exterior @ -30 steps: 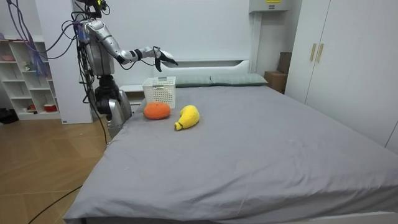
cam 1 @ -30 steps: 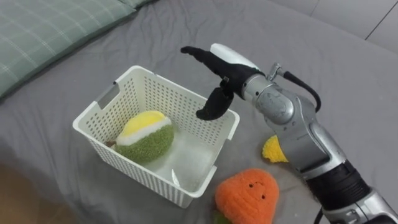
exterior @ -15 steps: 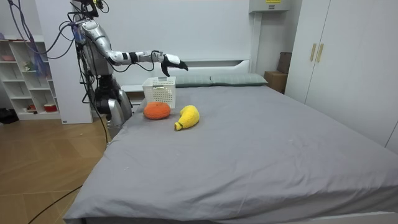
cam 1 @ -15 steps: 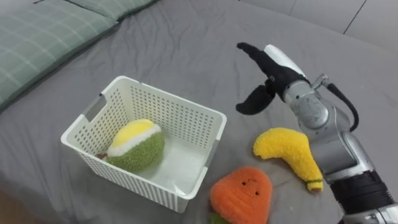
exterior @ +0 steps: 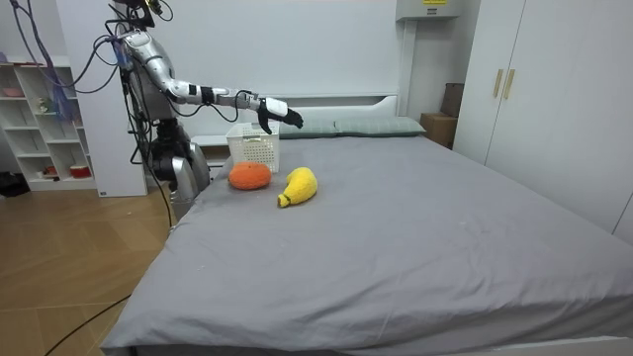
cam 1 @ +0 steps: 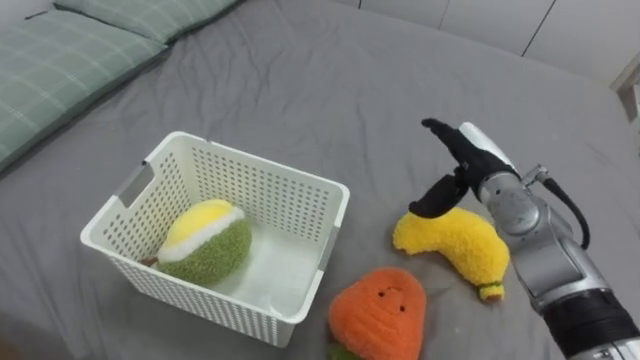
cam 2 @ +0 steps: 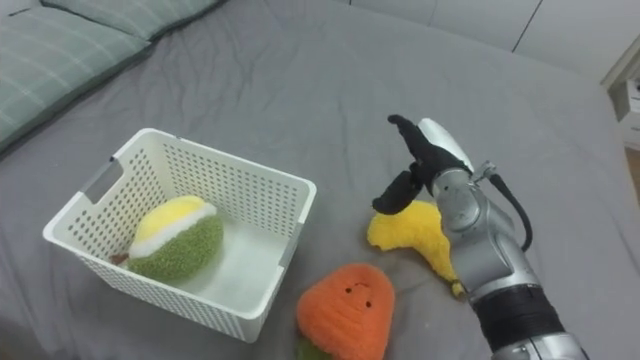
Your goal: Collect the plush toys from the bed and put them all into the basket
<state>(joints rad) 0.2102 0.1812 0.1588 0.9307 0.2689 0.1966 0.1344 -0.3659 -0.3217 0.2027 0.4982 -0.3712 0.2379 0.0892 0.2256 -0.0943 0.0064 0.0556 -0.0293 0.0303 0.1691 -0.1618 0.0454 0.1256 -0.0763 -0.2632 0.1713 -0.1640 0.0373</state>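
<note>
the right hand (cam 1: pixel 466 168), fingers relaxed and empty, hovers over the yellow banana plush (cam 1: pixel 455 245) on the bed (cam 1: pixel 300 80), beside a white basket (cam 1: pixel 250 180) holding a green-and-yellow plush (cam 1: pixel 205 243).

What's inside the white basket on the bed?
A round green, white and yellow plush toy lies in the left half of the white plastic basket; the right half is bare. Anything beneath the toy is covered.

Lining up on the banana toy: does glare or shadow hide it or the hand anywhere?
Left eye view: soft even light, no glare, banana toy and right hand plainly lit. Room view: bright and even, the toy stands out on the grey bed.
</note>
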